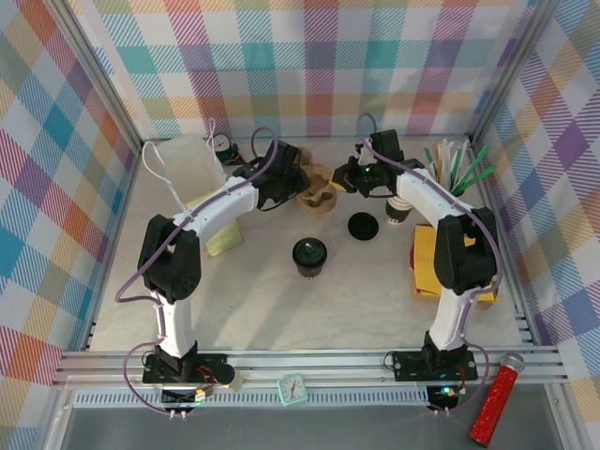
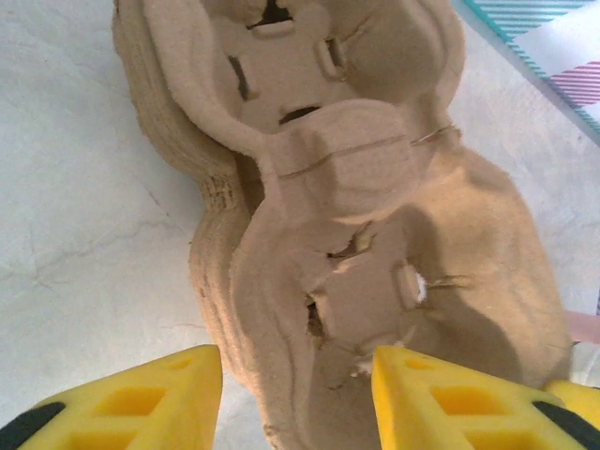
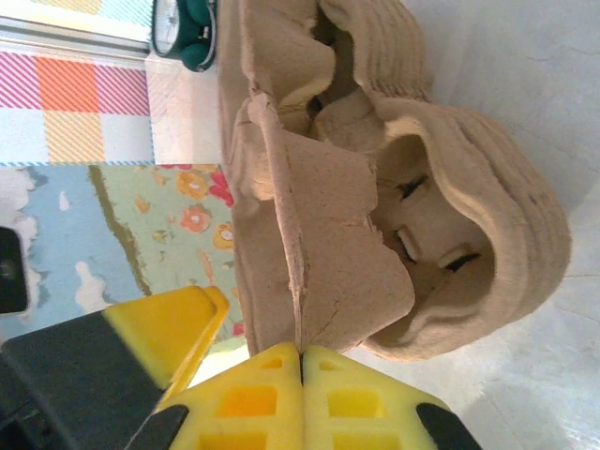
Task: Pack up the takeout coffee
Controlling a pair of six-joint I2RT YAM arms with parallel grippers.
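Right pincer point(image 3: 300, 352) pinching the top carrier point(image 3: 319, 206); left pincer point(image 2: 295, 370) spread over it; coffee point(image 1: 309, 255) sits mid desk point(image 1: 244, 305), 0 packed.

Setting: robot test cell in a lab, not a real café. Evidence:
- Aluminium extrusion frame point(image 1: 309, 361) boxes in the pale worktop point(image 1: 281, 309).
- Plaid fabric walls point(image 1: 319, 66) hang as a backdrop on three sides.
- Left arm point(image 1: 178, 262) and right arm point(image 1: 459, 253) are bolted to the near rail, cables exposed.
- Staged props: takeout coffee point(image 1: 309, 255), pulp cup carriers point(image 1: 316, 190), small clock point(image 1: 293, 389).
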